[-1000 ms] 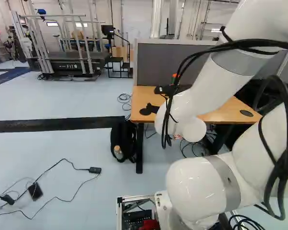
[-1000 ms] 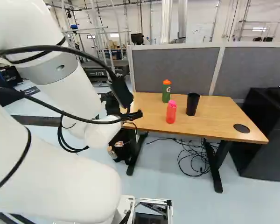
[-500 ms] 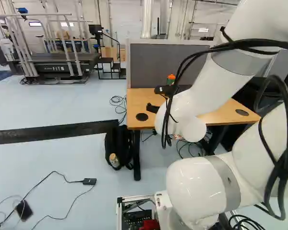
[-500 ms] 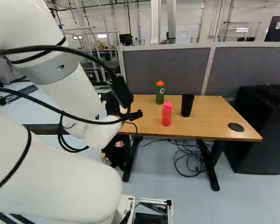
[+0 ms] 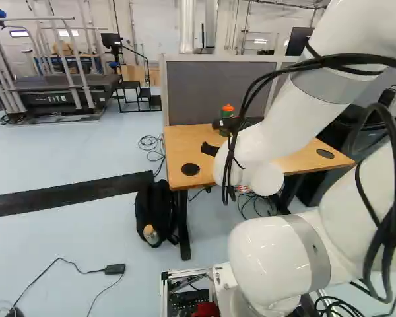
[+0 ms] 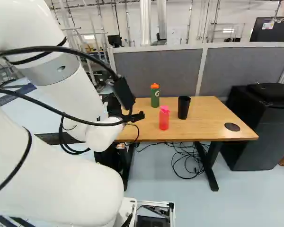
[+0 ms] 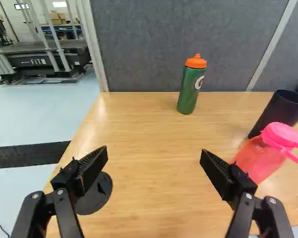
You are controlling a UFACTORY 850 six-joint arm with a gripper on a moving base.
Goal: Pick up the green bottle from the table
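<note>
Left base view, green bottle (image 5: 227,112) partly behind arm (image 5: 270,139), end effector (image 5: 210,150) mostly hidden, fingers spread apart in wrist view

The bench (image 7: 144,163) looks like smooth wood, with a soft shine. The wall panel (image 7: 188,29) behind it looks like rough, dull cloth. The green bottle (image 7: 189,91) looks smooth. The pink bottle (image 7: 258,159) looks like see-through plastic. The arm (image 5: 277,254) is smooth and very shiny. The pipe (image 6: 146,23) looks like shiny metal.
</note>
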